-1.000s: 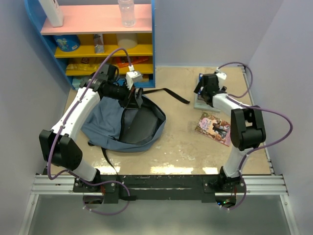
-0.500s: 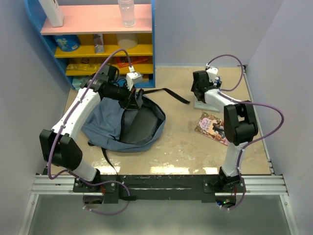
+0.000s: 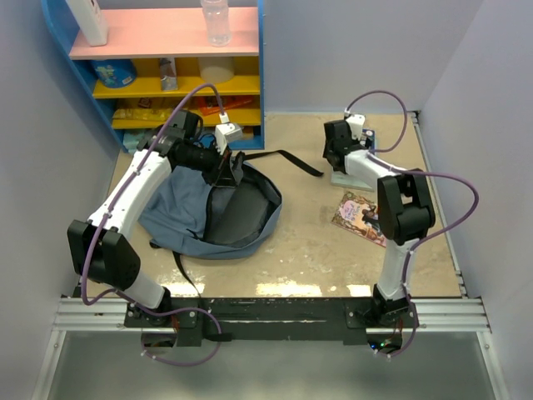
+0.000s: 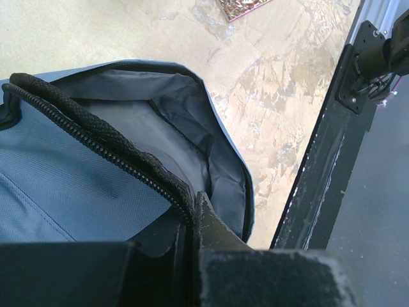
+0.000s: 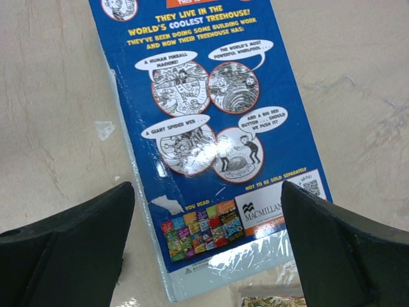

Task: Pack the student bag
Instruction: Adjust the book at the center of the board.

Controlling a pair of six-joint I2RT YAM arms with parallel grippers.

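The student bag [image 3: 179, 208], slate-blue with dark lining, lies open on the left of the table. My left gripper [image 3: 231, 167] is shut on its black zipper rim at the far edge. The left wrist view shows the fingers [image 4: 192, 208] pinching the zipper rim, with the bag's grey lining [image 4: 128, 102] open beyond. My right gripper [image 3: 337, 150] is open and hovers over a blue book [image 3: 340, 177] at the back right. In the right wrist view the blue book's back cover [image 5: 211, 128] lies flat between the spread fingers of the gripper [image 5: 204, 246], which do not touch it.
A pink picture book [image 3: 364, 218] lies nearer, right of the bag; its corner shows in the right wrist view [image 5: 271, 297]. A black strap [image 3: 287, 158] trails from the bag toward the middle. A blue shelf unit [image 3: 166, 75] with a bottle [image 3: 215, 21] stands at the back left.
My right gripper has turned a little, still over the blue book. The left arm and the bag have not moved.
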